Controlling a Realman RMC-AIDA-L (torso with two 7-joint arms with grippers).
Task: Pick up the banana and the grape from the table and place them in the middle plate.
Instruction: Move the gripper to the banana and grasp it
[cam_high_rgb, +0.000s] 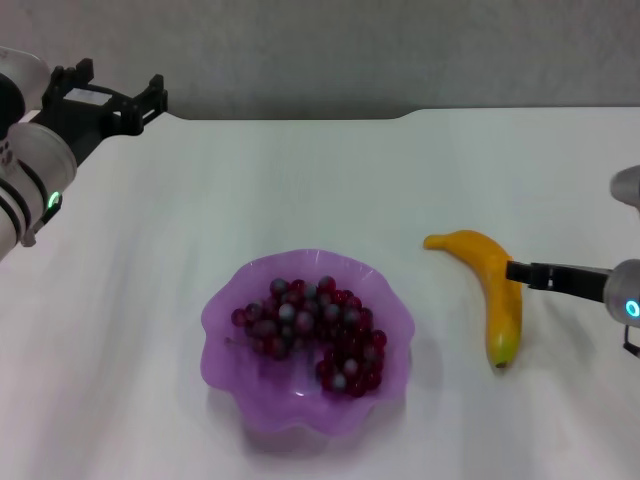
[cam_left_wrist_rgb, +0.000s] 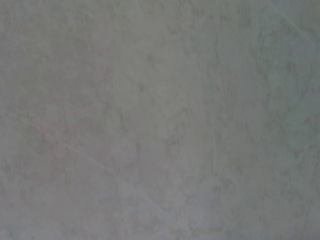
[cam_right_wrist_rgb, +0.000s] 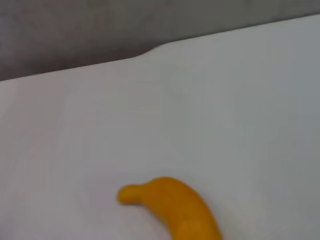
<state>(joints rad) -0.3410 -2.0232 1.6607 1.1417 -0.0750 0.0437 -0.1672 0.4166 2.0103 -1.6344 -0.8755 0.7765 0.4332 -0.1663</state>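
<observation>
The grape bunch (cam_high_rgb: 315, 330) lies inside the purple scalloped middle plate (cam_high_rgb: 222, 315), at the front centre of the white table (cam_high_rgb: 300, 180). The banana (cam_high_rgb: 500, 315) lies on the table to the right of the plate, greenish tip toward me. My right gripper (cam_high_rgb: 515, 270) reaches in from the right edge, and its dark tip sits over the banana's middle. The right wrist view shows the banana's stem end (cam_right_wrist_rgb: 172, 202) close below. My left gripper (cam_high_rgb: 112, 92) is open and empty, held high at the far left, away from the plate.
The table's notched far edge (cam_high_rgb: 410, 113) runs along the back, with a grey wall behind it; the notch also shows in the right wrist view (cam_right_wrist_rgb: 145, 52). The left wrist view shows only a plain grey surface.
</observation>
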